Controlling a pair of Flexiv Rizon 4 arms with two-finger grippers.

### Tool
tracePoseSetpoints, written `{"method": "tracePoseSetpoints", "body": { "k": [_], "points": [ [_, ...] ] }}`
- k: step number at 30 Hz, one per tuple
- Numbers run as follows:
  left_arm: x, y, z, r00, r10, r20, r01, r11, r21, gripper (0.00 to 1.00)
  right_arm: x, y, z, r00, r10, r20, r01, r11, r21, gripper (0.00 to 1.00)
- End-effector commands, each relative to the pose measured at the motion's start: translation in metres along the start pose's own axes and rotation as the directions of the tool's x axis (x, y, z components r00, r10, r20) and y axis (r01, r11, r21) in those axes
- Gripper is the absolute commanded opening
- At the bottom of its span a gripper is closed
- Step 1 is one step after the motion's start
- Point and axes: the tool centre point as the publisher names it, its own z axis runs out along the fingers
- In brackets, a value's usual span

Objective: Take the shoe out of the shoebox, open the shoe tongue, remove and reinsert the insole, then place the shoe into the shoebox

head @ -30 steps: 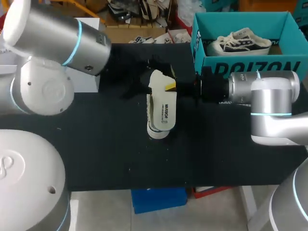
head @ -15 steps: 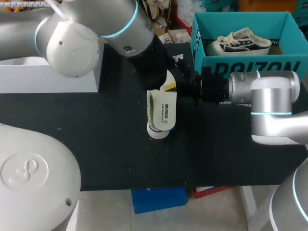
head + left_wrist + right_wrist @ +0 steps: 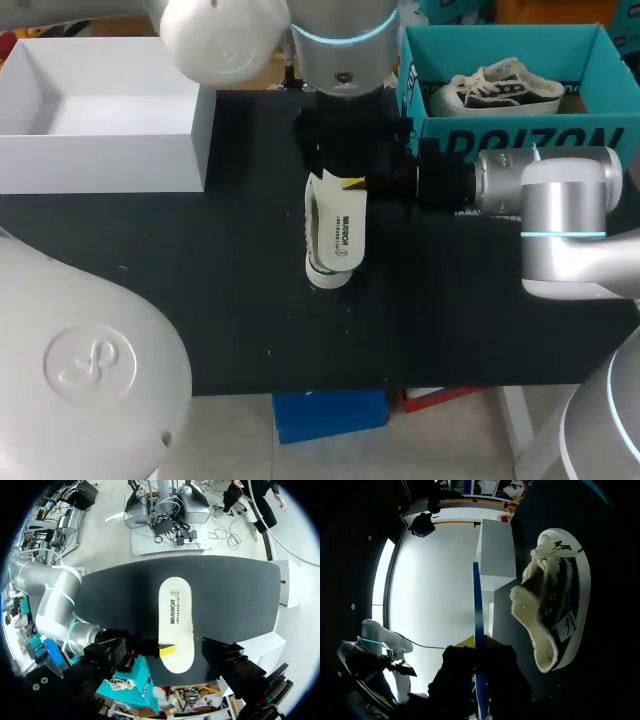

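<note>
My right gripper (image 3: pixel 352 183) is shut on one end of a white insole (image 3: pixel 337 228), a yellow tip on its upper face, and holds it level over the table. In the right wrist view the insole (image 3: pixel 476 605) shows edge-on between the fingers, just above a black canvas shoe (image 3: pixel 555 605) with a white sole, standing upright. From the head view only the shoe's heel and left edge peek out under the insole. My left gripper (image 3: pixel 345 150) hangs open above the held end. Its wrist view looks down on the insole (image 3: pixel 175 615) and the right gripper's tip (image 3: pixel 166 650).
An open white shoebox (image 3: pixel 100 165) stands at the table's far left. A teal box (image 3: pixel 500 130) at the far right holds a second black-and-white shoe (image 3: pixel 495 88). My right arm (image 3: pixel 560 210) lies in front of the teal box.
My left arm has swung from the left side across to the far middle, above the insole, uncovering the white shoebox. The right arm, insole and shoe have stayed put.
</note>
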Motion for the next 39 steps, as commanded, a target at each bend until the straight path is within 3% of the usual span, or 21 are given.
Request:
{"method": "tracePoseSetpoints", "body": {
  "k": [1, 9, 30, 39],
  "points": [
    [-0.003, -0.004, 0.015, 0.997, -0.051, -0.051, 0.05, 0.999, -0.019, 1.0, 0.0, -0.001, 0.0, 1.0, 0.0, 0.0, 0.0, 1.0, -0.002, 0.0],
    [0.0, -0.007, 0.024, 0.996, -0.081, 0.039, 0.081, 0.997, 0.002, 1.0, 0.0, -0.001, 0.0, 1.0, 0.0, 0.0, 0.0, 1.0, -0.002, 0.0],
    [0.003, -0.009, 0.018, 0.997, -0.072, 0.023, 0.072, 0.997, 0.041, 1.0, 0.0, -0.001, 0.0, 1.0, 0.0, 0.0, 0.0, 1.0, -0.002, 0.0],
    [0.007, 0.013, 0.021, 0.997, -0.076, 0.024, 0.074, 0.996, 0.058, 1.0, 0.0, -0.001, 0.0, 1.0, 0.0, 0.0, 0.0, 1.0, -0.002, 0.0]
  ]
}}
